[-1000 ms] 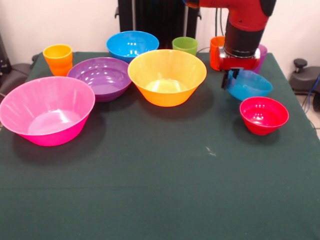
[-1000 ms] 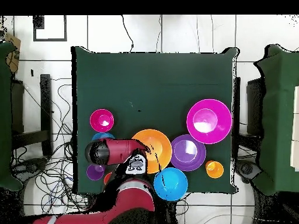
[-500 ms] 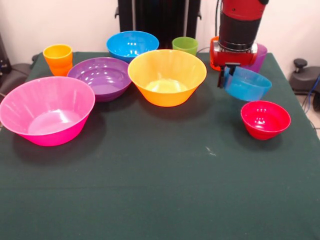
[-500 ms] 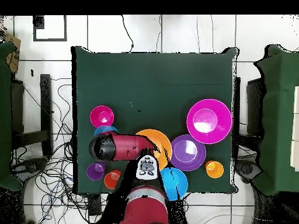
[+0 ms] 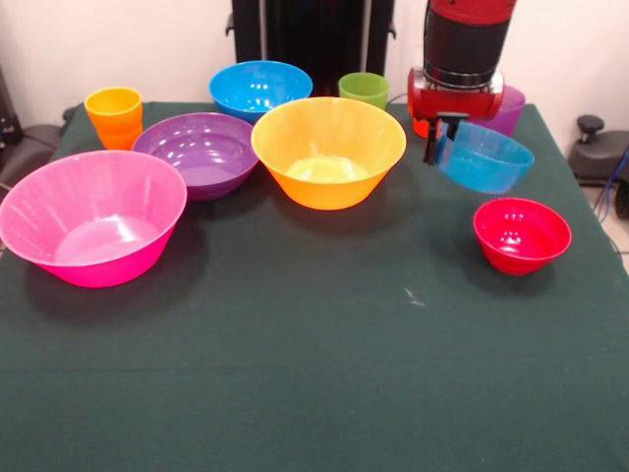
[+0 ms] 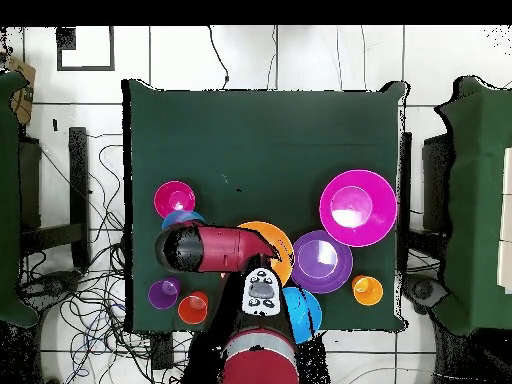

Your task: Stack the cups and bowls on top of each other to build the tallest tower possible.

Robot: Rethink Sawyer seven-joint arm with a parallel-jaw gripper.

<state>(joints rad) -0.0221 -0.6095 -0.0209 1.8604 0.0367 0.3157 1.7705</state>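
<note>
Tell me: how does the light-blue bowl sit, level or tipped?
Tipped. The light-blue bowl hangs off the cloth, rim pinched by the claw.

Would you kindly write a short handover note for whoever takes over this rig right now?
Gripper: shut on the rim of the small light-blue plastic bowl, held tilted clear of the green table.
On the table, all separate: large pink bowl, medium purple bowl, large orange bowl, medium blue bowl, small red bowl, yellow-orange cup, green cup. The purple cup and red-orange cup stand behind the arm.
Done: nothing stacked yet.
Left: set down the light-blue bowl, then build the whole tower.
</note>
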